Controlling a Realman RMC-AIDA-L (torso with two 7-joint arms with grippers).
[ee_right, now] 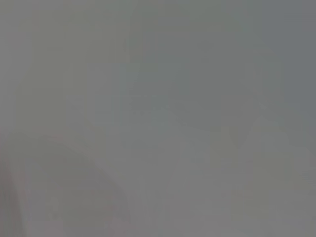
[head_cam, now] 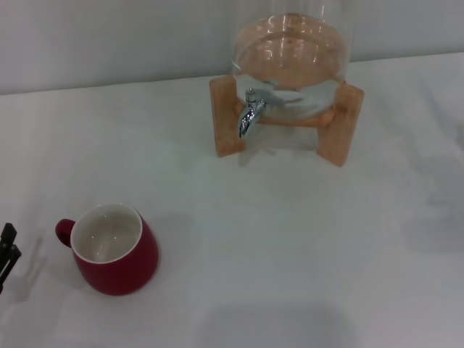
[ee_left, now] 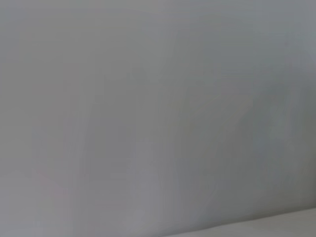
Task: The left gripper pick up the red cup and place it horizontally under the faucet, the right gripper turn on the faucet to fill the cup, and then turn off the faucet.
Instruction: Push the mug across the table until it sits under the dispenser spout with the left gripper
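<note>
A white table (head_cam: 304, 246) fills the head view. At its far side a glass dispenser (head_cam: 290, 51) sits on a wooden stand (head_cam: 226, 116), the faucet (head_cam: 250, 112) pointing its spout down over bare table. The red cup (head_cam: 112, 249) stands upright well apart (handle toward the left edge). Only a black tip of the left gripper (head_cam: 7, 250) shows there, beside the cup; whether its claw is open or closed I cannot tell.

No readable txt, no labels, no brands, no nos. or signs on anything in view
</note>
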